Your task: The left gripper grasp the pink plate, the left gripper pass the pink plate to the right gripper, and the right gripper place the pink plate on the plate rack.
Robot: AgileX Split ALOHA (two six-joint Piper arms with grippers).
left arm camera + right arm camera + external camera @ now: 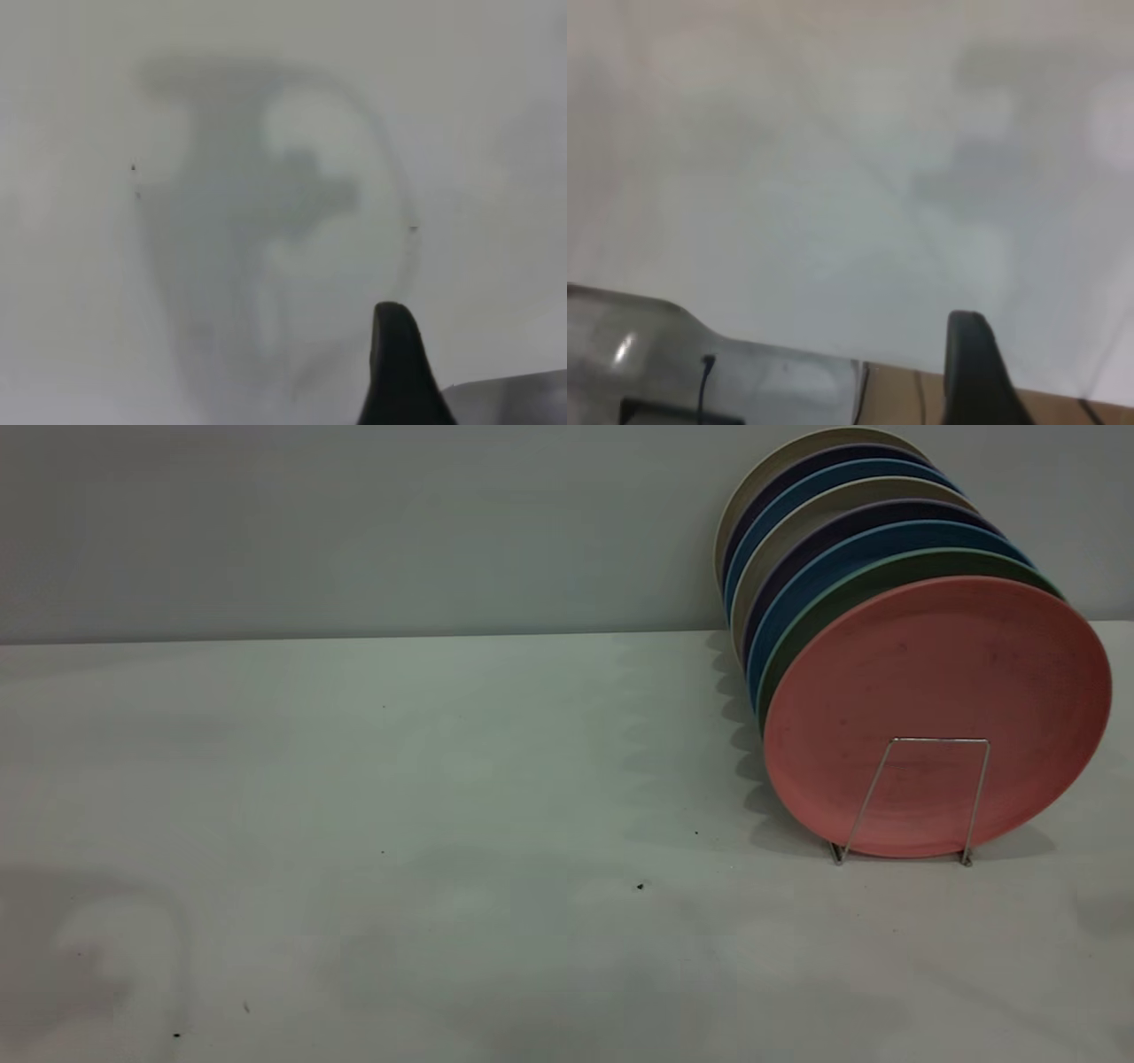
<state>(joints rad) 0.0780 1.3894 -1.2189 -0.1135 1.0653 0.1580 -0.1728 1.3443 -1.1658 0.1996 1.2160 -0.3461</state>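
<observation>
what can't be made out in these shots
- Left end effector: the left wrist view shows only one dark fingertip at the frame edge, so open or shut is unclear; absent from the exterior view.
- Right end effector: same in the right wrist view.
- Plates behind the pink plate: exterior view shows only rim slivers.
- Plate rack: only its front loop shows; the plates hide the rest.

You have the pink plate (939,691) standing on edge in the plate rack (912,802), frontmost of the row, just ahead of the green plate (850,589), behind the rack's front wire loop.
</observation>
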